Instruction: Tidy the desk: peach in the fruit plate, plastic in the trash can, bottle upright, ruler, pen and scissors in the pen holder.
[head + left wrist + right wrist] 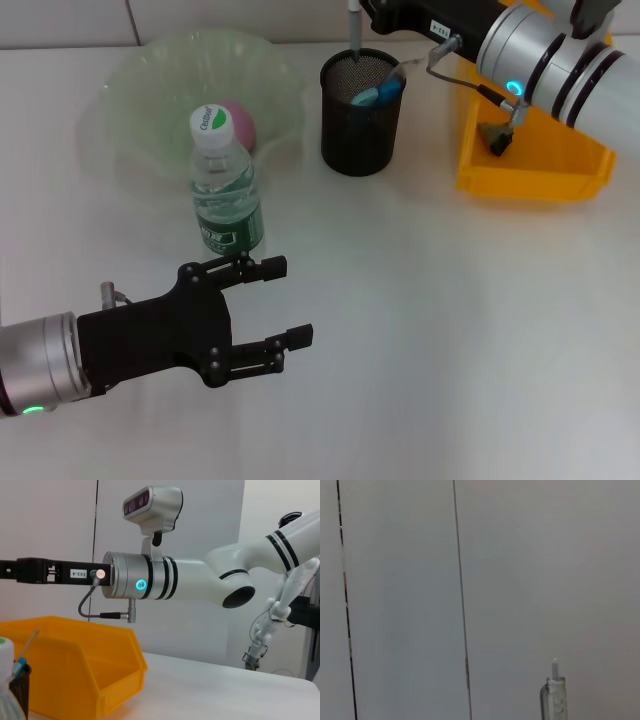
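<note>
- The white worktop (450, 330) carries everything.
- Green fruit plate (150, 90) at ten o'clock, with the pink peach (240, 122) inside.
- Orange bin (530, 165) at two o'clock.
- Left gripper (268, 315) at seven o'clock hovers with jaws wide, empty.
- Bottle (225, 185) upright, just beside the plate.
- Black mesh pen holder (360, 115) at twelve o'clock, a blue item inside.
- Right gripper (385, 12) above it; whether its jaws hold the pen (354, 25) I cannot tell.

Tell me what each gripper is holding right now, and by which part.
The left gripper is open, holding nothing. The right arm holds a pen upright over the pen holder, apparently by its upper end; the grip itself is hidden.
</note>
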Controlling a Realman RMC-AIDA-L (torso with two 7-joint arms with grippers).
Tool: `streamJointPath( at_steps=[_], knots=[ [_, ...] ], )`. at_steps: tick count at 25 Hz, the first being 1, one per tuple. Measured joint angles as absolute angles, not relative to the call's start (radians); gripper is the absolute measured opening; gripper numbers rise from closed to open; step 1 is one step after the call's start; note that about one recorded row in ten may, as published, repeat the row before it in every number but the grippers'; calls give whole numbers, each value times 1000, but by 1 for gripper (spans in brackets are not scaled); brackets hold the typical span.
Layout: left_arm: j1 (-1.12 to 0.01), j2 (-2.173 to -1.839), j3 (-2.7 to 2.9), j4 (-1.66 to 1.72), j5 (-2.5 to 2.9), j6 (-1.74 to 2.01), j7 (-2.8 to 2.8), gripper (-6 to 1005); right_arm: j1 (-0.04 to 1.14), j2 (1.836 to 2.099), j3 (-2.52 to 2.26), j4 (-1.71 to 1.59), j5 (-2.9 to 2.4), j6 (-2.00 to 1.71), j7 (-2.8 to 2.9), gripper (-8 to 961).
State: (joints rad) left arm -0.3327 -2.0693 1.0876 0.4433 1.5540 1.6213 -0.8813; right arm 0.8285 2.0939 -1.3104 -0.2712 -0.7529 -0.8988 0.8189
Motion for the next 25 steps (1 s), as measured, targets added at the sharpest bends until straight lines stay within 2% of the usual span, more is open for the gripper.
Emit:
streamJointPath(
  at_steps=[14, 19, 24, 25],
  knots=[
    [-328, -2069, 1089, 443, 1554, 1616, -880, 782, 819, 2094, -1356, -255, -758, -899, 799, 144],
    [-328, -2069, 1089, 443, 1554, 1614, -880, 782, 810, 2094, -1362, -250, -756, -904, 798, 306],
    [-324, -2069, 1083, 443, 1550, 1618, -879, 782, 712, 2092, -1340, -335, -733, -1052, 813, 417],
    [-323, -2069, 1082, 443, 1548, 1619, -879, 782, 630, 2086, -1334, -420, -712, -1139, 867, 436]
  ],
)
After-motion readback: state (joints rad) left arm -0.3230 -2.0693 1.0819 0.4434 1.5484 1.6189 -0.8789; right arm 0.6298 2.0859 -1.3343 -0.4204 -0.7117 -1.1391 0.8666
